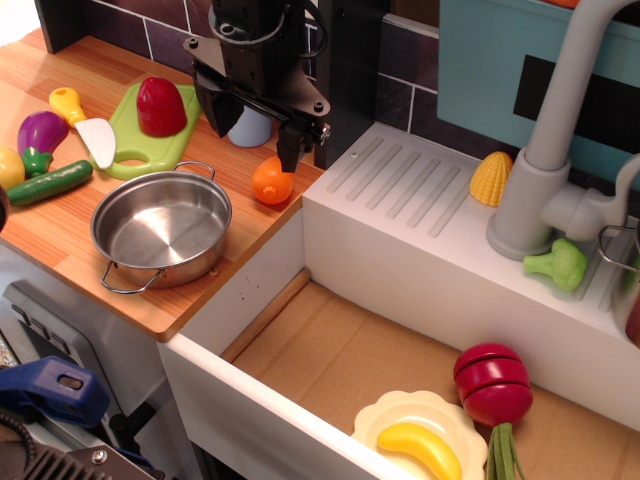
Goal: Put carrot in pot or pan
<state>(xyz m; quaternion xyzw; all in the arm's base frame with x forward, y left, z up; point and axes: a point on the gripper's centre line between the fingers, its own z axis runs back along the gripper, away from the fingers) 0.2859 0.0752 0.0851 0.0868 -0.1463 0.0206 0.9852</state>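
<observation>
The carrot (pixel 271 184) is a small glossy orange piece lying on the wooden counter (pixel 60 235), just right of the pan. The pan (pixel 161 229) is a round shiny steel pan with two wire loop handles, empty, near the counter's front edge. My black gripper (pixel 255 135) hangs above the back of the counter with its fingers spread open. Its right fingertip (pixel 288 155) is just above the carrot; the left finger (pixel 217 112) is well to the carrot's left. Nothing is held.
A green cutting board (pixel 125 135) with a red pepper (pixel 160 105) and a toy knife (pixel 85 125), an eggplant (pixel 40 135) and a cucumber (pixel 50 183) lie left. The sink (pixel 330 360) at right holds a plate (pixel 400 410) with banana (pixel 420 447) and a radish (pixel 493 383). Corn (pixel 491 178), faucet (pixel 560 130).
</observation>
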